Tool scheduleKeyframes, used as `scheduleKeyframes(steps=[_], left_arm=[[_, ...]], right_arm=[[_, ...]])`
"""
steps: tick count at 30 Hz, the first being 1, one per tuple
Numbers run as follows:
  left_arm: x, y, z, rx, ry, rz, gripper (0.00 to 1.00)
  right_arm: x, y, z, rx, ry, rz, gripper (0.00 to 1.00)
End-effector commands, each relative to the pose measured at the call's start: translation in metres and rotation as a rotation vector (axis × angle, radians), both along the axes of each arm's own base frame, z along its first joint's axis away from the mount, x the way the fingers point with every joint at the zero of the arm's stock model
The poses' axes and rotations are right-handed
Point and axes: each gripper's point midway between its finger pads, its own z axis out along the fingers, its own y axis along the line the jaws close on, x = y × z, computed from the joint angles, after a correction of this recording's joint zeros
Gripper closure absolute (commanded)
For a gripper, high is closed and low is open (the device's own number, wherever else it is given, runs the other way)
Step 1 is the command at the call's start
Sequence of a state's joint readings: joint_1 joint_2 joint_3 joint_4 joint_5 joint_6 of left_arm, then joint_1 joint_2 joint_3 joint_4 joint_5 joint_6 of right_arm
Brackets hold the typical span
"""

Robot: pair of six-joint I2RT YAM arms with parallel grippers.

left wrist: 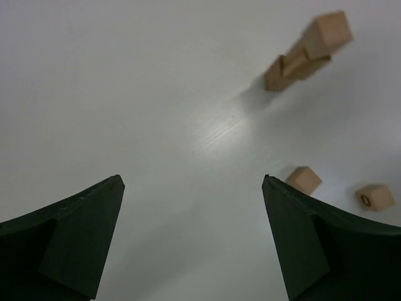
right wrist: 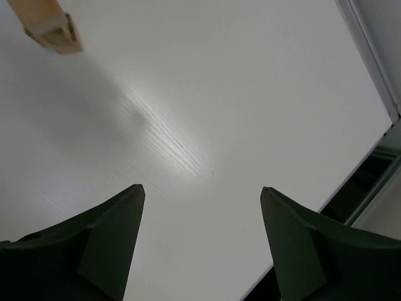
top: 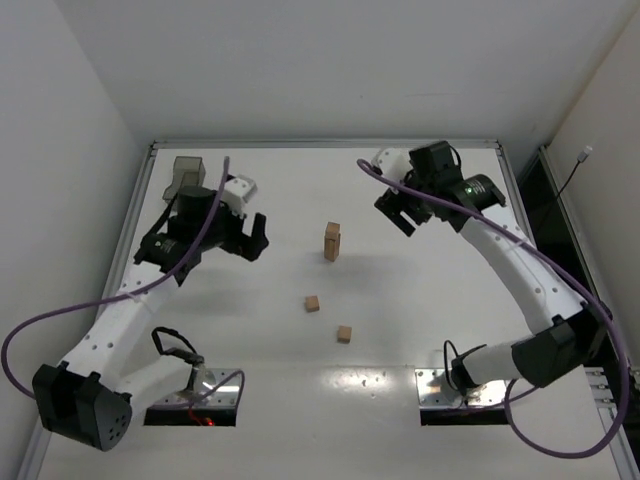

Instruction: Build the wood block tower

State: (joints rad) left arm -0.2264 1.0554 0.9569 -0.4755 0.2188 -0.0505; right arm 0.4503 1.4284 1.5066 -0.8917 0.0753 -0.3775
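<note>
Centrally, tower point(top: 332, 242) upright, left gripper point(left wrist: 191, 183), right gripper point(right wrist: 202, 188) agape well aside

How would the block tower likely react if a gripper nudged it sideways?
The tower is one block wide and tall for its base, so it would probably tip rather than slide. In the left wrist view its blocks look slightly misaligned, so they are likely loose and may scatter.

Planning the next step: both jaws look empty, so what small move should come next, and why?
Probably move the left jaws, open and empty, toward the nearer loose block. It and another block lie apart from the tower, and these jaws sit closest to it.
</note>
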Motion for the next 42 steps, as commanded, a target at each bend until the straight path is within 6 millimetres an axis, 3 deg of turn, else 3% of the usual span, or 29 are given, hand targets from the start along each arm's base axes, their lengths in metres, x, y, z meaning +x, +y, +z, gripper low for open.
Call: scheduleKeyframes(steps=[1, 2, 10, 14, 22, 26, 37, 42], left_arm=[[-0.046, -0.039, -0.018, 0.106, 0.008, -0.377, 0.11], [-0.053, -0.046, -0.020, 0.119, 0.010, -0.418, 0.12], [-0.120, -0.101, -0.065, 0.264, 0.027, -0.675, 0.19], [-0.124, -0.108, -0.080, 0.328, 0.026, -0.691, 0.19], [-0.114, -0.131, -0.102, 0.429, -0.059, -0.707, 0.26], [-0.124, -0.150, -0.112, 0.411, -0.069, -0.758, 0.28], [-0.125, -0.165, -0.134, 0.437, -0.070, -0.821, 0.29], [-0.108, -0.170, -0.137, 0.439, -0.055, -0.823, 0.29]], right_arm=[[0.005, -0.037, -0.001, -0.037, -0.096, -0.119, 0.28], [0.000, -0.052, -0.017, -0.044, -0.066, -0.161, 0.25], [-0.031, -0.123, -0.054, -0.036, -0.019, -0.409, 0.25], [-0.037, -0.149, -0.059, -0.015, -0.019, -0.504, 0.25], [-0.041, -0.160, -0.068, 0.086, 0.040, -0.547, 0.25], [-0.041, -0.161, -0.069, 0.115, 0.068, -0.556, 0.25], [-0.037, -0.164, -0.076, 0.158, 0.120, -0.561, 0.25], [-0.035, -0.166, -0.076, 0.165, 0.122, -0.564, 0.25]])
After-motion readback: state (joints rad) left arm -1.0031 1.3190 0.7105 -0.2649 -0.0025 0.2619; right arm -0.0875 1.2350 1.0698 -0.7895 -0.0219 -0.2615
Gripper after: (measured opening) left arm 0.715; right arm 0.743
